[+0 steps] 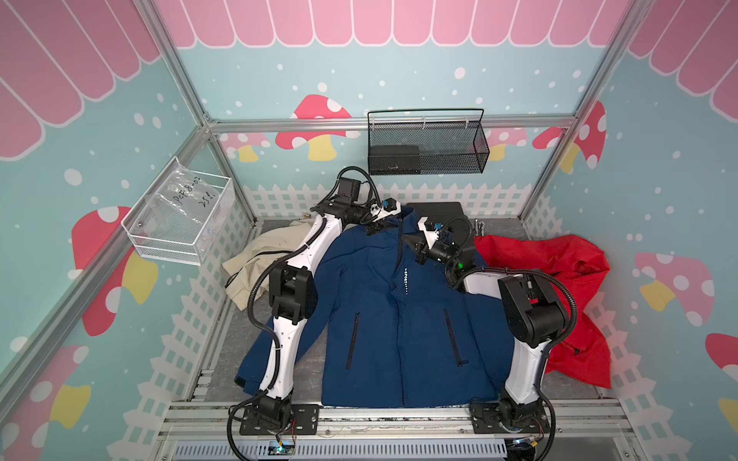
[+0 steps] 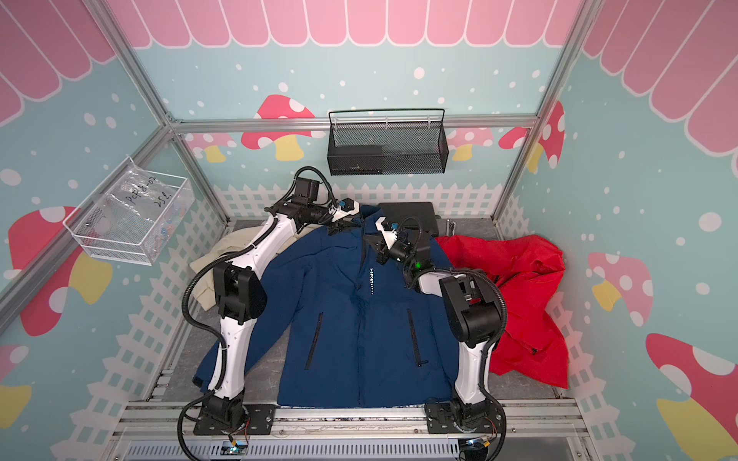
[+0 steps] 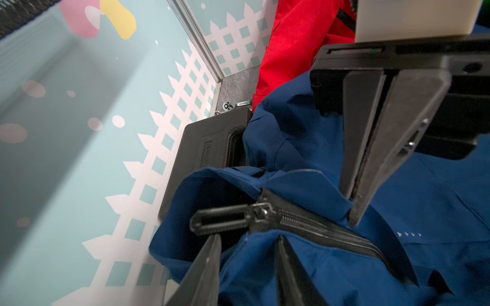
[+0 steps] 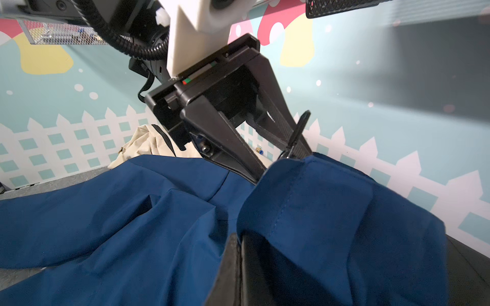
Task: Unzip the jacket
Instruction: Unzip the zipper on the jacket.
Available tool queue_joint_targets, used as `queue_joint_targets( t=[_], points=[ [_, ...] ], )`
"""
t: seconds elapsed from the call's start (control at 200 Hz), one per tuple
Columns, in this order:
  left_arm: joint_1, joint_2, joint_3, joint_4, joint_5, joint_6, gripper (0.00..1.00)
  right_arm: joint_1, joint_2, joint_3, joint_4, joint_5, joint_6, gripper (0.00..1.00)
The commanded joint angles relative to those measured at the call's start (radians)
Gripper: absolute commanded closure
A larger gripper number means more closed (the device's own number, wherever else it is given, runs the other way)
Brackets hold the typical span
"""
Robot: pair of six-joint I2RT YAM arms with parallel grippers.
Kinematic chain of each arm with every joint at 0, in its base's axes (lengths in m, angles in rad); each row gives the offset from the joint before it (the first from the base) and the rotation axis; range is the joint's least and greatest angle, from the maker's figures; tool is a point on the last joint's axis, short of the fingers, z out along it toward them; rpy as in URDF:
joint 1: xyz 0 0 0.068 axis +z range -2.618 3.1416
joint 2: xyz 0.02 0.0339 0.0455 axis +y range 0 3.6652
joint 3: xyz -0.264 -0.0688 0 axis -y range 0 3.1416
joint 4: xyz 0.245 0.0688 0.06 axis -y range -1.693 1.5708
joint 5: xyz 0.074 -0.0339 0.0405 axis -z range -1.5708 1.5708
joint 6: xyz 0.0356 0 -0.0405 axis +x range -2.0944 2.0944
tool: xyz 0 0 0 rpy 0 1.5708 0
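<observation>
Two claws at the far collar (image 3: 291, 182) of the flat blue jacket (image 1: 359, 319): right claw (image 3: 354, 214) clamps collar cloth; left claw (image 3: 249, 237), jaws partly apart, is nearer the zip pull (image 3: 220, 221), just past one fingertip, zip (image 3: 318, 230) running back down the jacket's front.

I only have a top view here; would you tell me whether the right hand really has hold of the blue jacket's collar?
Observer: Yes; the right wrist view shows the right hand shut on the collar of the blue jacket.
Operator: Thank you. Where is the zipper pull?
Observer: The left wrist view shows the zipper pull sticking straight out from the slider, with closed teeth behind it.
Operator: Does the left hand hold it?
Observer: Not visibly: the left hand has its fingers apart, blue fabric between them, the pull just past one fingertip.
</observation>
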Motion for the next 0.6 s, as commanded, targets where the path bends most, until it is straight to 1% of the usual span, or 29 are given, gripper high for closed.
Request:
queue_joint_targets(
  t=[0.0,0.14,0.265,0.505,0.595],
  points=[
    [-0.008,0.001,0.029,-0.063,-0.016,0.047,0.77,-0.007,-0.037,-0.009,0.046,-0.004,-0.013,1.00],
    [-0.008,-0.005,0.031,-0.066,-0.008,0.048,1.00,-0.009,-0.036,-0.006,0.052,0.006,-0.005,1.00],
    [-0.007,-0.013,0.046,-0.063,-0.013,0.022,1.00,-0.012,-0.034,0.001,0.052,0.033,0.004,1.00],
    [0.010,-0.050,0.055,0.034,-0.050,-0.136,1.00,-0.024,-0.022,0.018,0.018,0.136,0.038,1.00],
    [0.011,-0.066,0.054,0.040,-0.068,-0.143,1.00,-0.025,-0.014,0.025,0.006,0.148,0.042,1.00]
  ],
)
